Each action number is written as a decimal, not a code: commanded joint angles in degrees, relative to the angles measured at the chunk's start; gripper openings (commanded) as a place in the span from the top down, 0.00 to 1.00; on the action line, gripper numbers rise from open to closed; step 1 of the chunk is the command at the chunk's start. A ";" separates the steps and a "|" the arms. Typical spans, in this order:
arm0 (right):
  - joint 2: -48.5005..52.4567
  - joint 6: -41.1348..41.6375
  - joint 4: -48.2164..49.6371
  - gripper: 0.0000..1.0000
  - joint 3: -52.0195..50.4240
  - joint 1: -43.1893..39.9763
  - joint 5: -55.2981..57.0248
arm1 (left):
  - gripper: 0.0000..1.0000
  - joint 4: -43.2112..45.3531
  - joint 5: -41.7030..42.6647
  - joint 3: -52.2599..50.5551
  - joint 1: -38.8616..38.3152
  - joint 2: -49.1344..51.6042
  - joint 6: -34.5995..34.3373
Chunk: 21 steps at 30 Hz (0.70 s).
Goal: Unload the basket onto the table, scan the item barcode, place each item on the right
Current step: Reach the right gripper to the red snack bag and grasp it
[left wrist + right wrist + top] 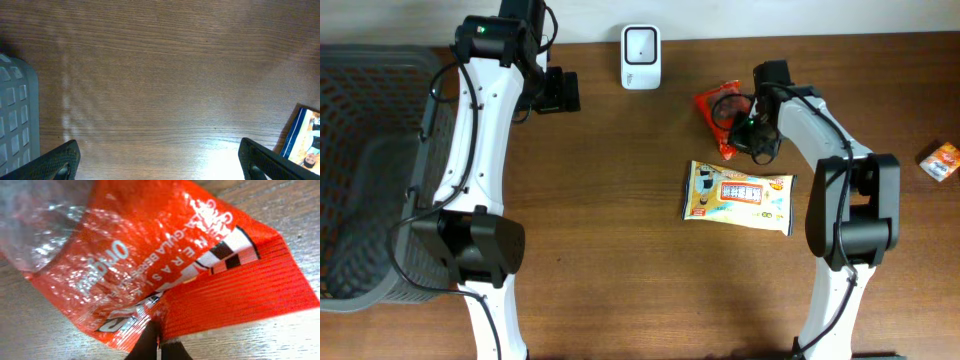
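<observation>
As overhead shows, our right gripper (752,128) sits on the red crinkly plastic snack packet (718,105), right of the white boxy scanner (641,56). Left wrist: left gripper (160,167) gaping, empty. Right wrist: jaws clenched on packet edge. Grasp step; next we'd lift, face barcode to scanner.

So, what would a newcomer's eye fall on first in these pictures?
The bright red snack packet, far right of centre on the table, fills the right wrist view, with the right claw shut on its edge. Nearer lies a flat yellow packet. A large grey basket takes the table's left edge, and a white scanner stands at the far middle.
</observation>
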 commanded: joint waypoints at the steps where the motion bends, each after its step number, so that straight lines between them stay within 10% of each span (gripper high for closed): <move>1: -0.94 -1.27 -3.02 0.96 6.62 0.22 0.39 | 0.01 -0.04 -0.35 0.04 0.35 -0.35 -0.15; 6: -11.65 -1.18 -11.76 0.96 13.51 0.28 7.30 | 0.01 -0.04 -0.35 0.04 0.35 -0.35 -0.15; 8: -10.67 0.31 -11.61 0.19 12.61 0.28 7.45 | 0.01 -0.04 -0.35 0.04 0.35 -0.35 -0.15; 9: -9.40 4.46 -11.56 0.04 11.52 0.22 8.39 | 0.01 -0.04 -0.35 0.04 0.35 -0.35 -0.15; 13: -1.18 11.02 -7.96 0.00 9.27 -0.15 8.44 | 0.01 -0.04 -0.35 0.04 0.35 -0.35 -0.15; 16: 2.91 11.02 -2.64 0.07 9.25 -0.15 5.51 | 0.01 -0.04 -0.35 0.04 0.35 -0.35 -0.15; 17: 4.94 10.84 1.51 0.19 9.25 -0.28 5.68 | 0.01 -0.04 -0.35 0.04 0.35 -0.35 -0.15; 20: 5.90 10.78 4.00 0.96 9.25 -0.55 5.73 | 0.01 -0.04 -0.35 0.04 0.35 -0.35 -0.15; 21: 5.90 9.01 4.09 0.96 9.27 -0.83 5.70 | 0.01 -0.04 -0.35 0.04 0.35 -0.35 -0.15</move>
